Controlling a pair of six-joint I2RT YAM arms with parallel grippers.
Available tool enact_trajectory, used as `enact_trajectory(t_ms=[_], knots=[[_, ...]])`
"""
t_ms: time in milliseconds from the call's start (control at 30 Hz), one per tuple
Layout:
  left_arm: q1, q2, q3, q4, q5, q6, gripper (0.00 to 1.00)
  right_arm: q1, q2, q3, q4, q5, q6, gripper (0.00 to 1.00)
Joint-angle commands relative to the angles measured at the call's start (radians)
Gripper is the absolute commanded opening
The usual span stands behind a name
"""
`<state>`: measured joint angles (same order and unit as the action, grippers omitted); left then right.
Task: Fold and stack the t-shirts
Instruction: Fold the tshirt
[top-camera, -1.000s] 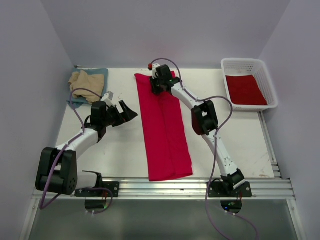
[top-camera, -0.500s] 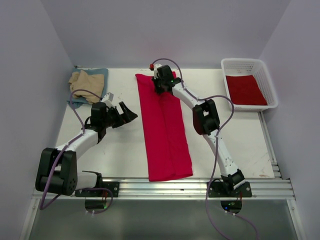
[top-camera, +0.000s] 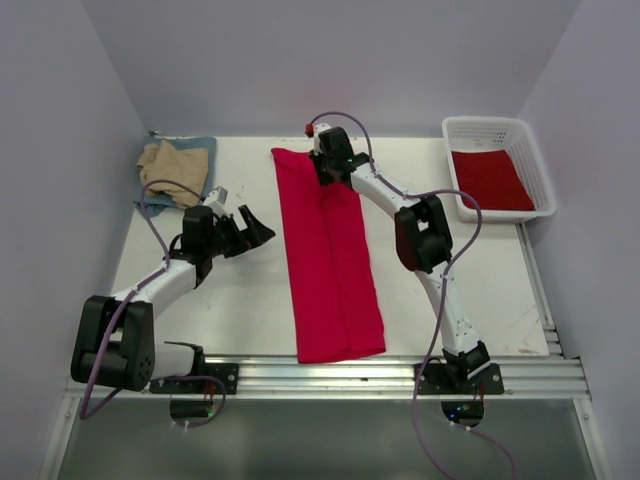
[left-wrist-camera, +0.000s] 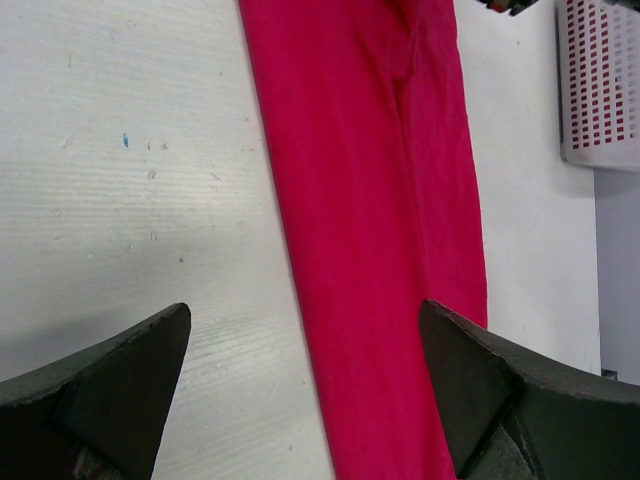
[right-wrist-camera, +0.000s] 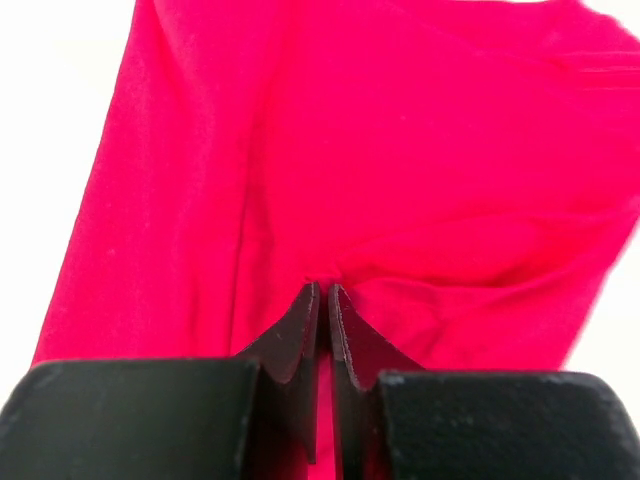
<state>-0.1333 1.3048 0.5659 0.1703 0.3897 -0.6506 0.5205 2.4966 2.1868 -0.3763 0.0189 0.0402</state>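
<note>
Red cloth puckers into a small pleat right at the tips of the right gripper (right-wrist-camera: 322, 292), whose two dark fingers (right-wrist-camera: 292, 345) stand pressed together on it. We log this as a pinch on the red t-shirt (top-camera: 330, 262), taken at the band's 12 o'clock end. The shirt lies folded into a long narrow band down the middle of the table (top-camera: 230, 300), running 12 to 6 o'clock with a lengthwise crease along it, its near end just short of the metal rail (top-camera: 350, 372). We find the left gripper (top-camera: 254, 228) on the band's 9 o'clock side, jaws spread wide, nothing held; through its wrist camera we see bare tabletop and the band's edge between them. At 10 o'clock, in the far corner, a tan t-shirt (top-camera: 168, 165) lies crumpled on a blue-grey t-shirt (top-camera: 205, 148). At 2 o'clock a white lattice basket (top-camera: 500, 124) sits at the table's edge, a second red shirt (top-camera: 490, 180) lying flat inside it.
</note>
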Motion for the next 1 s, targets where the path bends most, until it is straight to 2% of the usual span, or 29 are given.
enact_trajectory(t_ms=[0, 133, 267, 733, 800, 833, 867, 900, 967], knots=[[-0.003, -0.021, -0.011, 0.032, 0.001, 0.031, 1.0, -0.002, -0.13, -0.027, 0.059, 0.093, -0.008, 0.02], [-0.003, -0.021, -0.011, 0.034, 0.001, 0.031, 1.0, 0.003, -0.16, -0.038, 0.008, 0.26, 0.018, 0.02], [-0.003, -0.021, -0.008, 0.032, 0.006, 0.028, 1.0, 0.003, -0.17, -0.033, -0.096, 0.341, 0.05, 0.01], [-0.005, -0.027, 0.0, 0.021, 0.014, 0.029, 1.0, 0.006, -0.237, -0.197, -0.223, 0.325, 0.196, 0.04], [-0.003, -0.029, 0.0, 0.02, 0.014, 0.029, 1.0, 0.01, -0.254, -0.209, -0.245, 0.325, 0.208, 0.3], [-0.003, -0.03, 0.002, 0.02, 0.014, 0.028, 1.0, 0.01, -0.26, -0.219, -0.248, 0.325, 0.22, 0.39], [-0.003, -0.03, 0.002, 0.02, 0.014, 0.029, 1.0, 0.015, -0.277, -0.223, -0.259, 0.332, 0.227, 0.55], [-0.003, -0.033, 0.002, 0.02, 0.014, 0.029, 1.0, 0.016, -0.288, -0.228, -0.26, 0.338, 0.231, 0.62], [-0.003, -0.036, 0.003, 0.02, 0.014, 0.028, 1.0, 0.021, -0.318, -0.26, -0.236, 0.349, 0.237, 0.69]])
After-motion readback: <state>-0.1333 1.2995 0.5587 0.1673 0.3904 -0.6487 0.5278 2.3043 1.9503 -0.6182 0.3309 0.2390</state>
